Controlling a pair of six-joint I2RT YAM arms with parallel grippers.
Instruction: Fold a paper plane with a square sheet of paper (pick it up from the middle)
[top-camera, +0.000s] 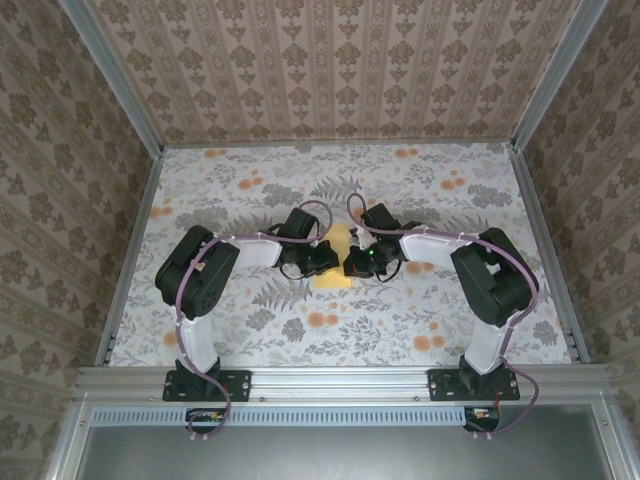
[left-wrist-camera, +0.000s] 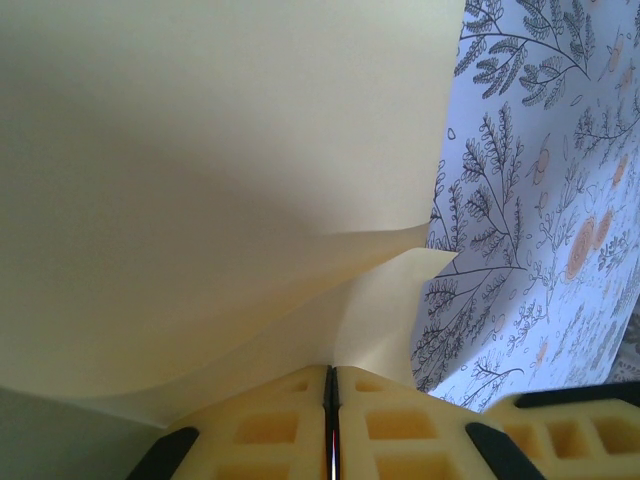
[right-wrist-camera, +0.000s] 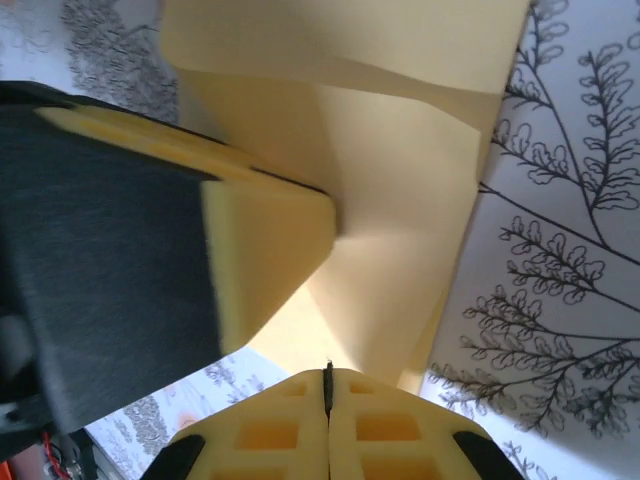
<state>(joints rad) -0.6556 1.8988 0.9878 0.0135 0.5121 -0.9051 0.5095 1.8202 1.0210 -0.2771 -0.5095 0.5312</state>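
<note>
The pale-yellow square sheet of paper (top-camera: 340, 240) is folded over on itself and held up between both grippers at the table's middle. My left gripper (top-camera: 326, 258) is easing open on it from the left. In the left wrist view the paper (left-wrist-camera: 200, 150) curves up out of the slightly open left gripper (left-wrist-camera: 331, 372). My right gripper (top-camera: 354, 262) is shut on its right edge. In the right wrist view creased layers of the paper (right-wrist-camera: 410, 190) rise from the right gripper (right-wrist-camera: 328, 370), and a left finger (right-wrist-camera: 262, 240) lies against them. A finished paper plane is out of view.
The flower-print tablecloth (top-camera: 420, 200) covers the table, ringed by patterned walls (top-camera: 330, 70) and a metal frame (top-camera: 340, 380) along the near edge. Both arms bend inward, their elbows (top-camera: 195, 270) out to the sides.
</note>
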